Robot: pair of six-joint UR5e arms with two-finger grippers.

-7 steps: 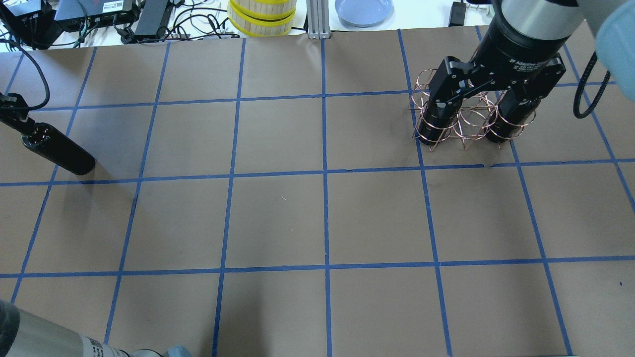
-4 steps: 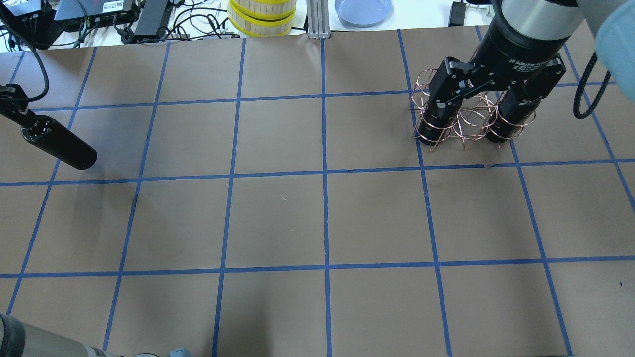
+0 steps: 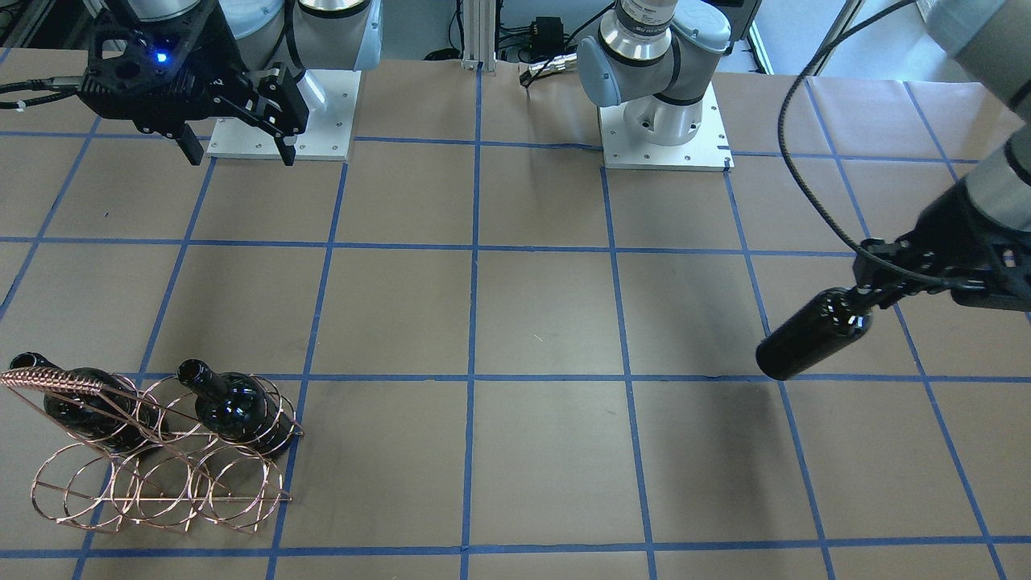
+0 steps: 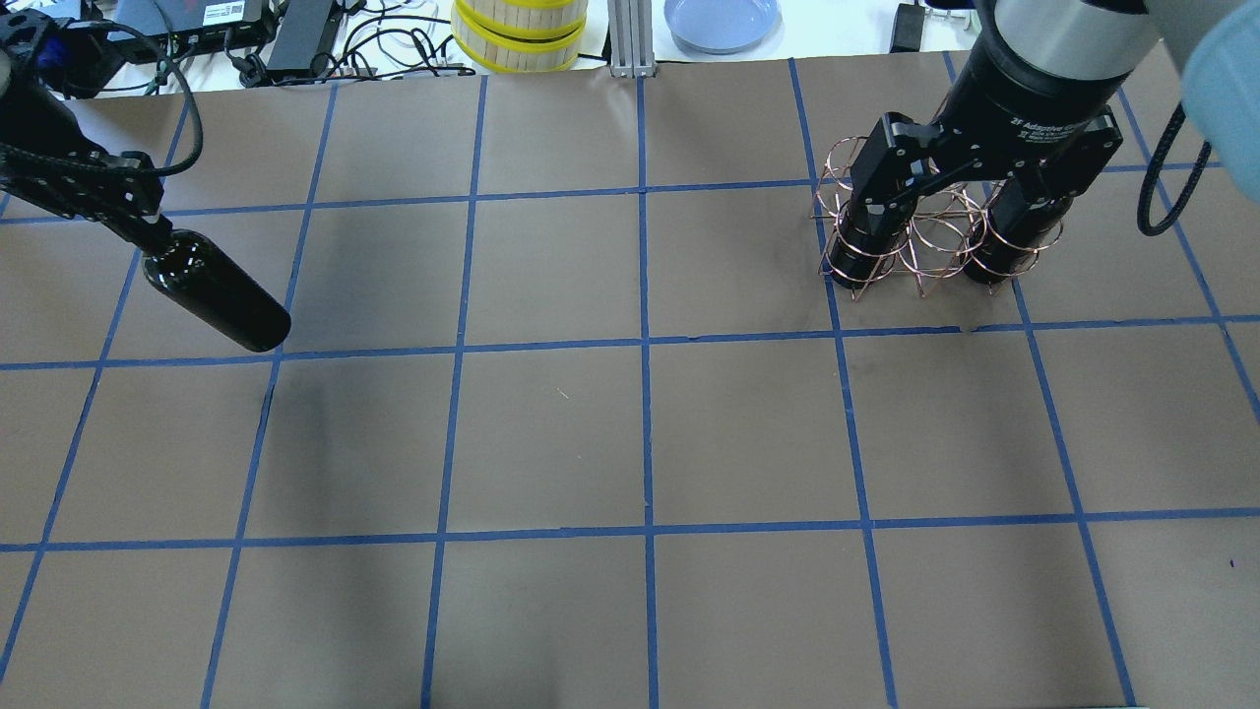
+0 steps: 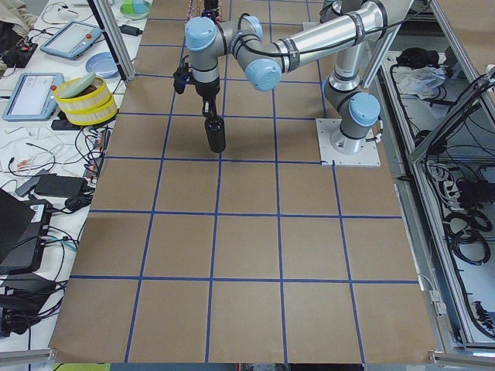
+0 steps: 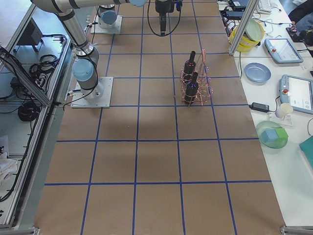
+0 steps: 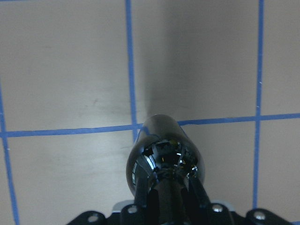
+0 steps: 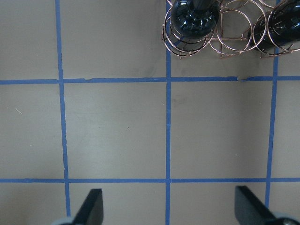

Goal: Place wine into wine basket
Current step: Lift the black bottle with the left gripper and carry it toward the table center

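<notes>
My left gripper [image 4: 150, 234] is shut on the neck of a glossy black wine bottle [image 4: 219, 302] and holds it upright above the table's left side. It also shows in the front view [image 3: 813, 337] and the left wrist view [image 7: 165, 157]. The copper wire wine basket [image 4: 923, 241] stands at the far right and shows in the front view too [image 3: 161, 479]. It holds two more black bottles [image 3: 233, 407] [image 3: 76, 403] in its outer hoops. My right gripper [image 3: 239, 151] is open and empty, high above the table near the basket, with the basket at the top of its wrist view [image 8: 229, 44].
Beyond the table's far edge are a yellow-banded round container [image 4: 520, 34], a blue plate [image 4: 722, 20] and cables and power bricks [image 4: 295, 34]. The arm bases [image 3: 664, 129] stand on the robot's side of the table. Blue tape lines grid the brown surface.
My left gripper has moved to the right with the bottle, further in over the table. The right arm and the basket have not moved.
</notes>
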